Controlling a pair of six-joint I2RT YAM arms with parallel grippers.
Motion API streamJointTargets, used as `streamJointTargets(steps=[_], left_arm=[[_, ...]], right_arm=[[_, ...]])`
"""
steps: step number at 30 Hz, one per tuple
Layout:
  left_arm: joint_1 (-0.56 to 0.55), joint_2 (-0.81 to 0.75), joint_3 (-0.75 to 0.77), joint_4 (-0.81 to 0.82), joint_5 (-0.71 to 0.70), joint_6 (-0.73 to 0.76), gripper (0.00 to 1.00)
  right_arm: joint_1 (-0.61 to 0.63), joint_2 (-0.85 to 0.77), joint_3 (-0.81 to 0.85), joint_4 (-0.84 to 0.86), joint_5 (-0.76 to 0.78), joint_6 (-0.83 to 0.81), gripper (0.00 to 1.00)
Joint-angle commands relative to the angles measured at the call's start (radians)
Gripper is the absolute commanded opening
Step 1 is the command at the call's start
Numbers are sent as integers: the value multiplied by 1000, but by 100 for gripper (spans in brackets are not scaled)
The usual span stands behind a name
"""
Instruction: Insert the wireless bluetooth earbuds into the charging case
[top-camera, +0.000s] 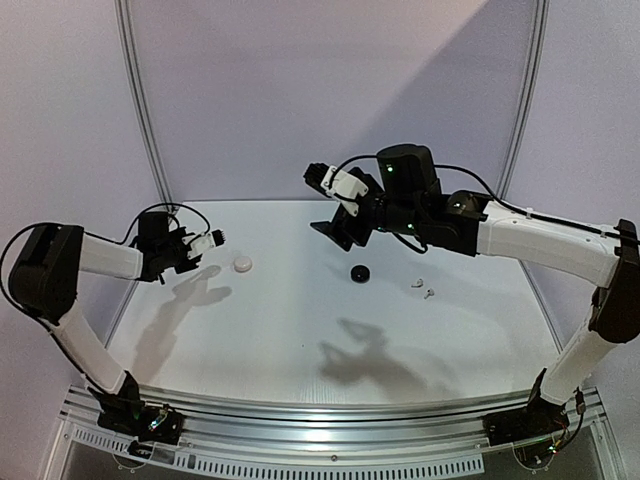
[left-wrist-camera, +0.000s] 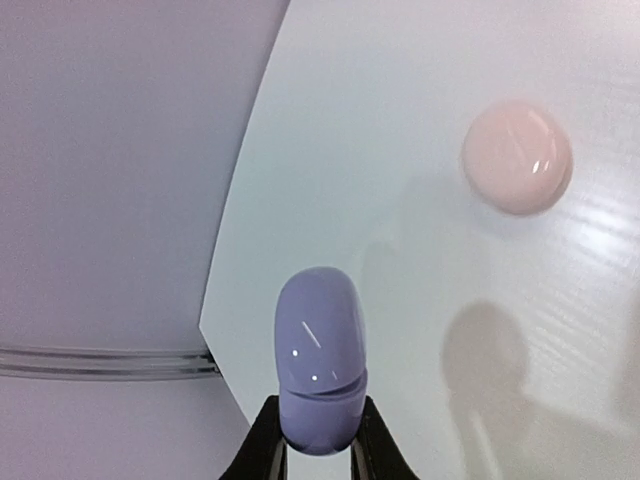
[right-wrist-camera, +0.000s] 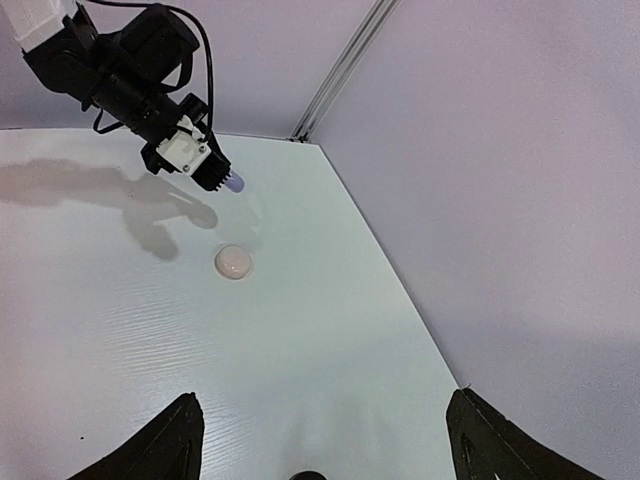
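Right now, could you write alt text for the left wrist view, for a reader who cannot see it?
The left jaws pinch a glossy lavender case at bottom centre. A pale pink round case lies on the white table at upper right, apart from it.

Lab; white table (top-camera: 300, 330), plain walls (top-camera: 300, 90)

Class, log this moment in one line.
left end effector: shut on glossy lavender rounded case | right end effector: open, empty | black round case, tiny white earbuds: on white table
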Motion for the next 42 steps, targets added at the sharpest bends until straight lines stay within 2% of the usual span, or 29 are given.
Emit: streamJointTargets(steps=[1, 4, 7, 12, 14, 16, 24, 28, 32, 36, 38, 42], left_arm=[[53, 123, -18, 84, -134, 179, 0], [81, 232, -3, 186, -216, 233, 0], [96, 301, 6, 266, -236, 266, 0], [98, 303, -2, 190, -185, 283, 1], [98, 295, -9, 148, -170, 283, 14], [98, 286, -12, 133, -163, 274, 22], [97, 215, 16, -107, -107, 260, 54], [98, 168, 23, -233, -75, 252, 61], [96, 125, 81, -445, -18, 201, 69], [97, 132, 176, -561, 2, 102, 70], [98, 140, 251, -632, 35, 22, 67], [96, 174, 489, -876, 229, -178, 64]], right_arm=[[-6, -7, 4, 27, 19, 19, 86], [-6, -4, 16, 21, 19, 15, 86], [-7, 2, 36, -4, 17, 9, 86], [-6, 0, 46, -9, 21, 7, 86], [-6, 3, 47, -6, 23, 8, 86], [-5, 4, 48, -4, 23, 9, 86], [-6, 28, 73, -16, 23, -20, 86], [-7, 32, 74, -17, 26, -28, 86], [-6, 34, 74, -20, 28, -36, 87], [-6, 42, 79, -16, 23, -37, 87], [-7, 42, 80, -12, 25, -33, 87], [-12, 41, 93, -20, 23, -3, 87]])
